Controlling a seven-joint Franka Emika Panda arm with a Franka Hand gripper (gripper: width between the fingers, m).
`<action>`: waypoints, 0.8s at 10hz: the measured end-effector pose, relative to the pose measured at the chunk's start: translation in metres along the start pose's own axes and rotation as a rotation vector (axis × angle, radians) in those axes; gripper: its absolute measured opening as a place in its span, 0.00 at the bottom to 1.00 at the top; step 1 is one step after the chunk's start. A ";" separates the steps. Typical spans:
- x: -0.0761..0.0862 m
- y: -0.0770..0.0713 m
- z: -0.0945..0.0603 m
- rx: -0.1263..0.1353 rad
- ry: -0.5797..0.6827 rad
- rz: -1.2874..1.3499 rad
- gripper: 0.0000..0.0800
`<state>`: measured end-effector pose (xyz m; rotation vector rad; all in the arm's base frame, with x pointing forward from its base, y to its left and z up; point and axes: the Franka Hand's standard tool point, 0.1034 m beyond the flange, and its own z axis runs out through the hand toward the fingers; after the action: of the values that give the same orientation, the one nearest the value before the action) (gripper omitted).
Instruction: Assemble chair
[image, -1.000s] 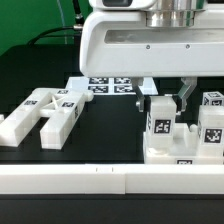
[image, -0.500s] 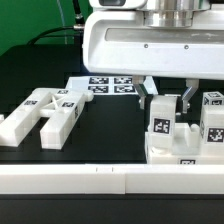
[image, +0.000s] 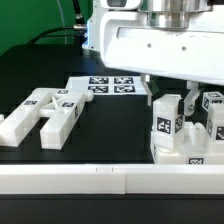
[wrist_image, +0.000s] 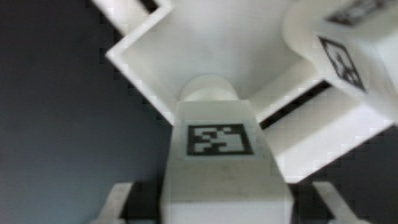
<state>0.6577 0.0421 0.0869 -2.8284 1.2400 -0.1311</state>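
Observation:
My gripper (image: 168, 108) hangs over the exterior view's right side. Its fingers (image: 152, 100) stand on either side of an upright white chair piece (image: 166, 124) with a square tag, and appear closed on it. That piece stands on the partly joined chair body (image: 190, 150), which has a second tagged upright (image: 213, 110) further right. In the wrist view the tagged piece (wrist_image: 217, 140) fills the space between the fingertips (wrist_image: 121, 205) of the gripper (wrist_image: 219, 205), with the angular white chair body (wrist_image: 169, 55) beyond it.
Loose tagged white chair parts (image: 42, 112) lie together at the exterior view's left. The marker board (image: 110, 85) lies flat behind, near the middle. A white rail (image: 70, 178) runs along the table's front edge.
The gripper has shifted toward the exterior view's right. The upright piece and chair body have moved with it. The loose parts at the left have not moved.

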 end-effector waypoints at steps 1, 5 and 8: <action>-0.001 -0.001 0.000 0.007 -0.007 0.109 0.36; -0.003 -0.003 0.000 0.007 -0.015 0.387 0.36; -0.003 -0.003 0.001 0.008 -0.013 0.323 0.68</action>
<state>0.6579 0.0467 0.0862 -2.5722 1.6641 -0.1024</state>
